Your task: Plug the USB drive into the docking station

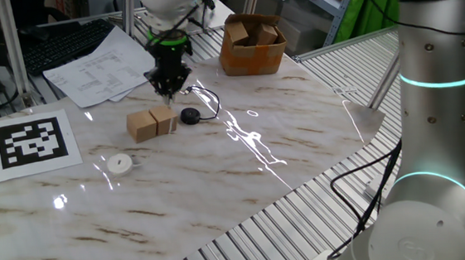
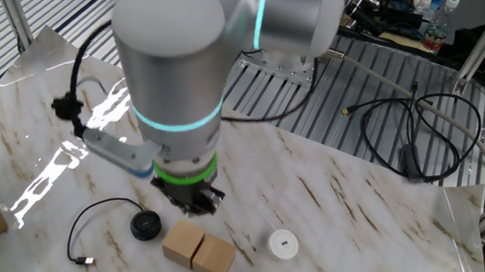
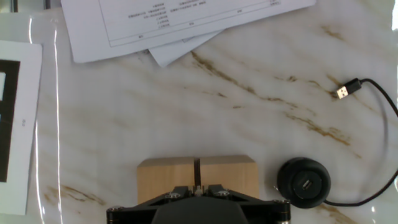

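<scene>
table stock, left to right

marker sheet (image 1: 36, 142); white disc (image 1: 119, 164); wooden blocks (image 3: 196, 177); gripper (image 3: 196, 186) above their seam, fingers pinched together, contents cannot tell; round docking station (image 3: 303, 182) at blocks' 3 o'clock; cable plug (image 3: 346, 90) at 1 o'clock.
</scene>
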{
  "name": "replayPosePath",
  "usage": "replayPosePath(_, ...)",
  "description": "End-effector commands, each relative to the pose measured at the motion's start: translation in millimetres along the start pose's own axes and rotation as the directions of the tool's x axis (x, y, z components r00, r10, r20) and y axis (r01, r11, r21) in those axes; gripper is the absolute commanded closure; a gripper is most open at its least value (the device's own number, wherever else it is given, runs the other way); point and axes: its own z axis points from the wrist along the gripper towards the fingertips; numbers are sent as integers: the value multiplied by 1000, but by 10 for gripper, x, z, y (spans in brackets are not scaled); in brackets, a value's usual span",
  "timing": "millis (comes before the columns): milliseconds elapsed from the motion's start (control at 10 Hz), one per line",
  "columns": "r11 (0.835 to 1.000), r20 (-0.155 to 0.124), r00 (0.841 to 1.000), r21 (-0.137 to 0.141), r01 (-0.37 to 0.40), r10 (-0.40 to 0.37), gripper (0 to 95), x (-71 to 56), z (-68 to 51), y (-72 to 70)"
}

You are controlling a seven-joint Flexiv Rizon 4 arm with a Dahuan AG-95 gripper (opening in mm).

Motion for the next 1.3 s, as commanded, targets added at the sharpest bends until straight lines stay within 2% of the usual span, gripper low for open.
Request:
replayPosePath(100,999,-32,999,11,-41,41,950,58,53,-111)
replayPosePath(300,997,-39,996,22,-73,74,950,53,86,-237)
replayPosePath(600,992,-58,991,35,-119,121,950,-39,126,-349)
replayPosePath(800,991,-57,989,23,-132,133,950,-117,150,-454)
replayPosePath(1000,989,-62,988,10,-145,145,950,-121,151,-462)
replayPosePath(1200,969,-63,968,-25,-247,245,950,-121,151,-462)
replayPosePath(1300,953,-63,952,-21,-302,300,950,-121,151,-462)
